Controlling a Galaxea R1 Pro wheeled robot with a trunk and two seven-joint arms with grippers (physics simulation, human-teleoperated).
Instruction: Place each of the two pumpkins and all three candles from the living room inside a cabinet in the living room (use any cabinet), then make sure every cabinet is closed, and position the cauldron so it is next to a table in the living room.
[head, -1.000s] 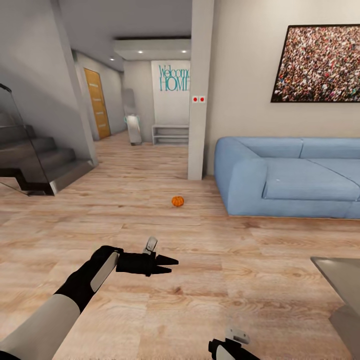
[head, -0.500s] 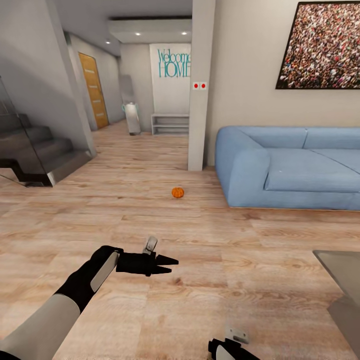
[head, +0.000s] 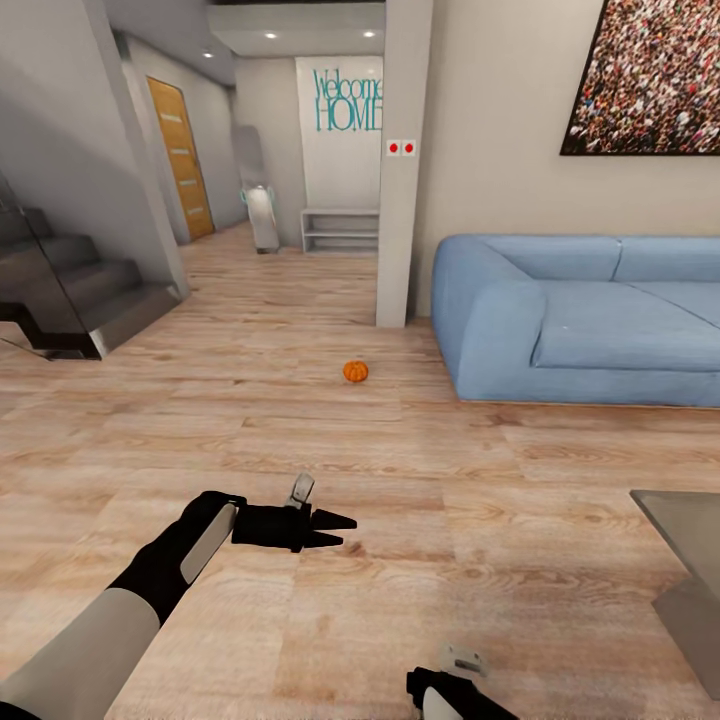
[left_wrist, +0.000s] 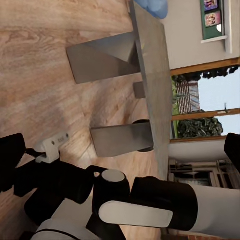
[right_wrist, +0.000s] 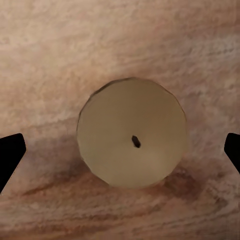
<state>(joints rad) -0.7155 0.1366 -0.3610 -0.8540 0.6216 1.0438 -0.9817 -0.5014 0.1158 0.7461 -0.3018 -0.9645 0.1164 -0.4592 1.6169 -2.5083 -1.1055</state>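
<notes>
A small orange pumpkin (head: 355, 371) lies on the wood floor, near the pillar and the sofa's left end. It is well ahead of my left gripper (head: 342, 530), which hovers open and empty over the floor. In the right wrist view a cream candle (right_wrist: 132, 132) with a dark wick dot stands on the floor. My right gripper (right_wrist: 120, 157) is straight above it, open, with a black fingertip (right_wrist: 10, 157) at each side and clear of it. A corner of the grey table (head: 690, 525) shows at the right. Cabinet and cauldron are out of view.
A blue sofa (head: 580, 320) runs along the right wall, with a white pillar (head: 402, 160) at its left end. Stairs (head: 70, 290) rise at the left. A hallway with a white shelf unit (head: 340, 230) lies beyond. The left wrist view shows the table's grey legs (left_wrist: 120, 140).
The whole head view has shifted, so the camera moved: pumpkin, sofa and hallway sit higher in the picture. The left arm keeps the same pose; the right arm has shifted slightly.
</notes>
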